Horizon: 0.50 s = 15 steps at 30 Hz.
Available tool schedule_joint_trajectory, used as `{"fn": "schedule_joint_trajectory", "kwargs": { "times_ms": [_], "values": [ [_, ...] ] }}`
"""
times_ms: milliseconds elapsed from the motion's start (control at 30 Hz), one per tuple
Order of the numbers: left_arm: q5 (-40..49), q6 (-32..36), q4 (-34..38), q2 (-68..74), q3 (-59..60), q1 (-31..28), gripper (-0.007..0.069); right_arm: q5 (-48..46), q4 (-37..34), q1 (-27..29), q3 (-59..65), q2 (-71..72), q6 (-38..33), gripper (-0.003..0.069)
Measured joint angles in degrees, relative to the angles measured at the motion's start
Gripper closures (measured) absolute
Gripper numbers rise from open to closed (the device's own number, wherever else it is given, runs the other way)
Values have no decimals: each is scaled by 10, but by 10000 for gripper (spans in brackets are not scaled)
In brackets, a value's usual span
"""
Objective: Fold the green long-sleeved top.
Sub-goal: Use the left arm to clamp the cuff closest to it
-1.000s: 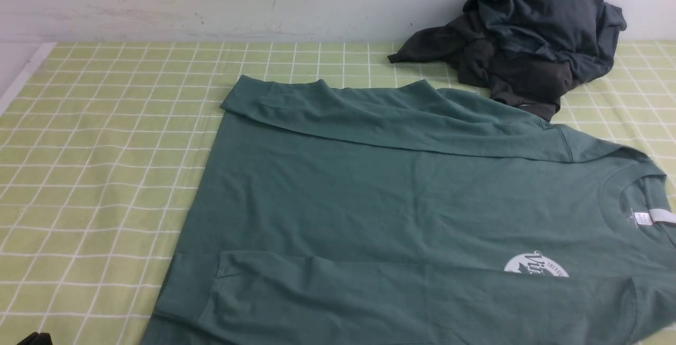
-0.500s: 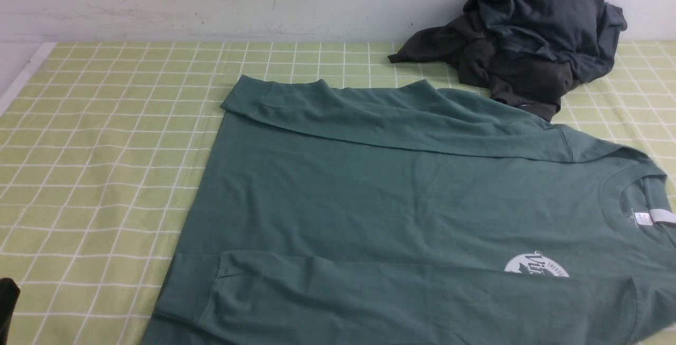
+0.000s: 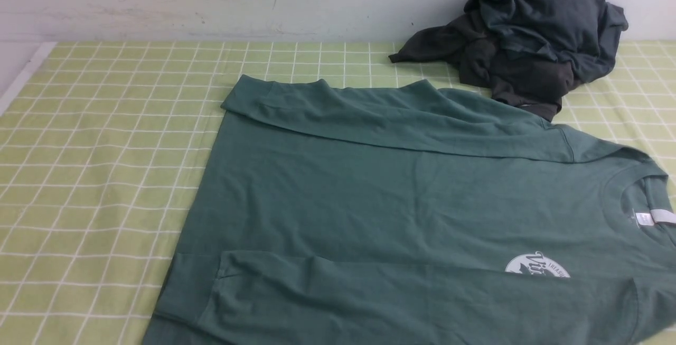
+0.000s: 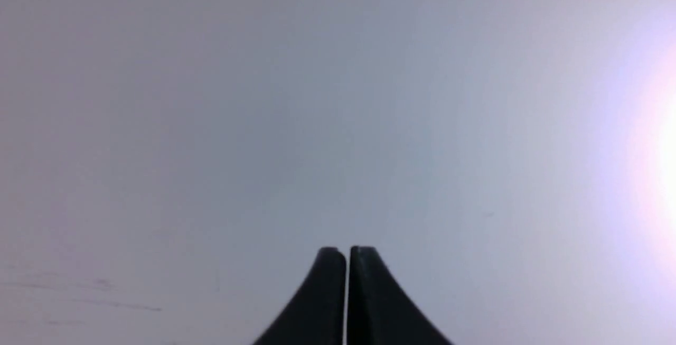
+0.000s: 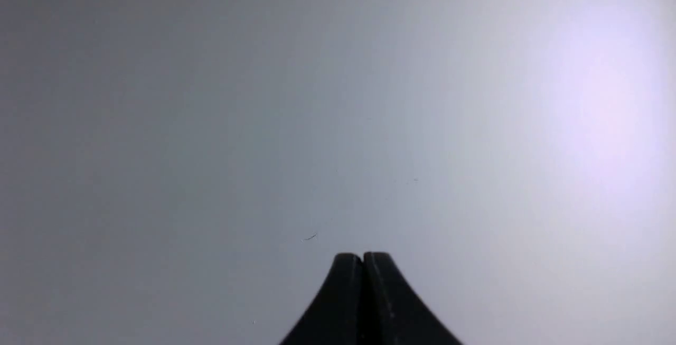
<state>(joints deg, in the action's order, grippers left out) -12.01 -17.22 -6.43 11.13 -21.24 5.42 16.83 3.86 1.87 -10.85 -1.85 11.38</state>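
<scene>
The green long-sleeved top (image 3: pixel 401 202) is lying on the tabletop (image 3: pixel 105 149), filling the frame's middle and lower right. It is looking soft, light and floppy; pinching its left-edge corners seems best. The left claw (image 4: pixel 347 252) and right claw (image 5: pixel 363 258) are pressing together, holding nothing.

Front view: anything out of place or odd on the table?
Only the dark heap of clothes at the far right: it lies crumpled against the green top, at its far shoulder. The top lies flat, sleeves folded in.
</scene>
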Motion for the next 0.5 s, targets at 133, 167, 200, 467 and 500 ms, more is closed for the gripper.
{"fn": "schedule_joint_trajectory", "kwargs": {
  "times_ms": [133,167,200,467,500],
  "values": [
    [138,-2,-43,150,-151,0,627,-168,38,0,-137,-105,-15,673],
    [167,-5,-47,190,-173,0,627,-212,47,0,-163,-137,-17,673],
    [185,-5,-48,220,-183,0,627,-240,52,0,-180,-157,-17,673],
    [406,-4,5,466,-214,31,627,-581,-39,-31,-227,-392,-67,673],
    [426,4,22,518,-214,43,624,-609,-67,-49,-227,-435,-106,673]
  ]
}}
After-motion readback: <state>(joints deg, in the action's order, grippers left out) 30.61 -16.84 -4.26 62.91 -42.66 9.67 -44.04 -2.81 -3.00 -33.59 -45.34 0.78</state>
